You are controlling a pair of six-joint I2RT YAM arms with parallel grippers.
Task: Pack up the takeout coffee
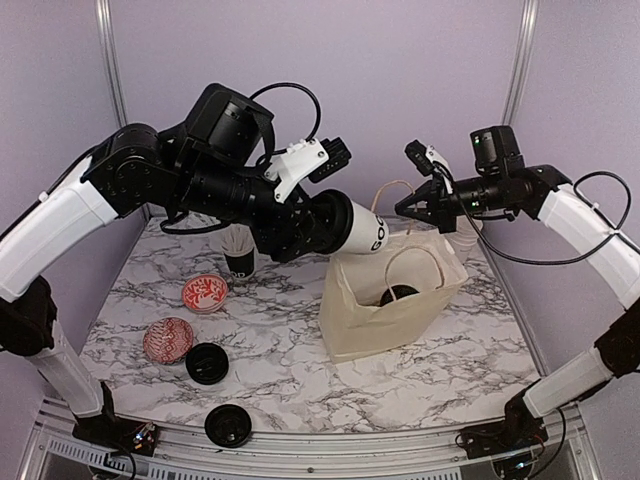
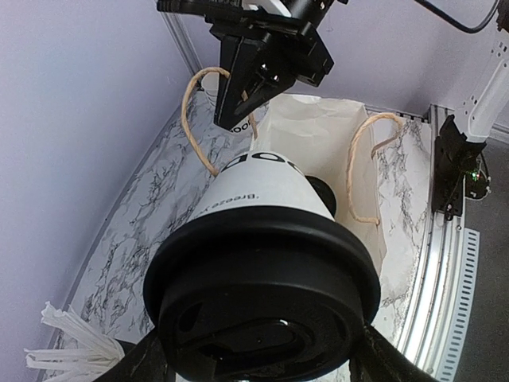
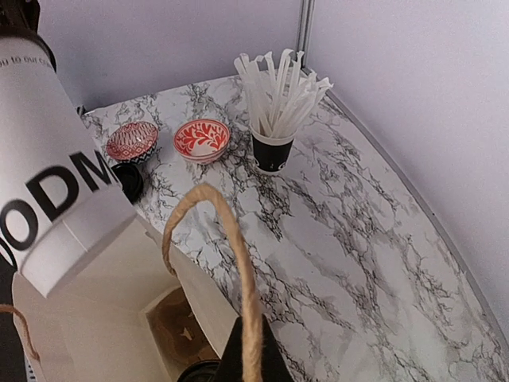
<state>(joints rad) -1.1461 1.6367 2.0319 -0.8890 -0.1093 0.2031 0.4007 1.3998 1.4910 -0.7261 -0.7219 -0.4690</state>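
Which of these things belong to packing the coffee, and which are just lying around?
In the job:
white paper cup with black plastic lid, in the left gripper
cream paper bag with rope handles, one pinched by the right gripper
another black lid showing inside

Lying about:
two red-patterned round bowls
black cup of white sticks
two loose black lids

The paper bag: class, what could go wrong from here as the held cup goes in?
The cup lies nearly sideways in the left gripper; any contents might leak at the lid. The right gripper pinches only one rope handle, so the bag could sag shut. A black-topped item already sits inside; the cup may knock it.
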